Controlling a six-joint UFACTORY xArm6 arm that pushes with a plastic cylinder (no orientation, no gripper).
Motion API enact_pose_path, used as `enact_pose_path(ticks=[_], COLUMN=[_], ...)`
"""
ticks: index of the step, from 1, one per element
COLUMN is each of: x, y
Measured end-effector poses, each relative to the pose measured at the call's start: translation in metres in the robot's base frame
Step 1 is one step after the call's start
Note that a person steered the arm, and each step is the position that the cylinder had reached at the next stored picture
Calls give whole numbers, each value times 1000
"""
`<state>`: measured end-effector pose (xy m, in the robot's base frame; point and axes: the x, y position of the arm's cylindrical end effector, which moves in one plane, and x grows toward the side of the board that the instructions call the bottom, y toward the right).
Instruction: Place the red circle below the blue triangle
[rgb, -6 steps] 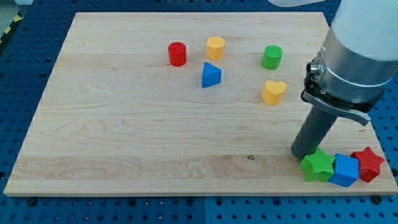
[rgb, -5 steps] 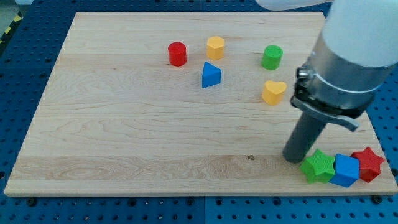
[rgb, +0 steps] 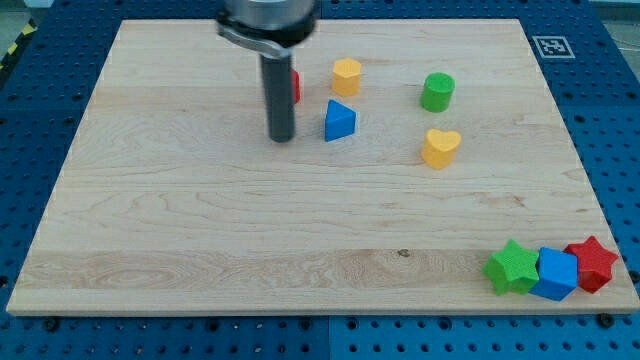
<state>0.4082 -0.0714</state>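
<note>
Currently my tip (rgb: 282, 138) sits on the wooden board (rgb: 200, 230) just left of the blue triangle (rgb: 339, 121), a small gap between them. No gripper on this rig, just the rod — nothing held. Red circle (rgb: 296, 86) is mostly hidden behind the rod; only a sliver shows at the rod's right edge, above the tip and up-left of the triangle. Can't tell if the rod touches it. Yellow hexagon-ish block (rgb: 346, 76) sits just above the triangle. Green cylinder (rgb: 437, 92) and yellow heart (rgb: 440, 147) are off to the view's right. Bottom-right corner — green star (rgb: 510, 266), blue cube (rgb: 556, 274), red star (rgb: 592, 263) packed in a row, touching.
</note>
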Motion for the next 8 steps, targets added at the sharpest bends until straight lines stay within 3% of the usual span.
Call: enact_pose_path(ticks=[2,4,8], x=[-40,-121,-124], y=[-69,-64,1])
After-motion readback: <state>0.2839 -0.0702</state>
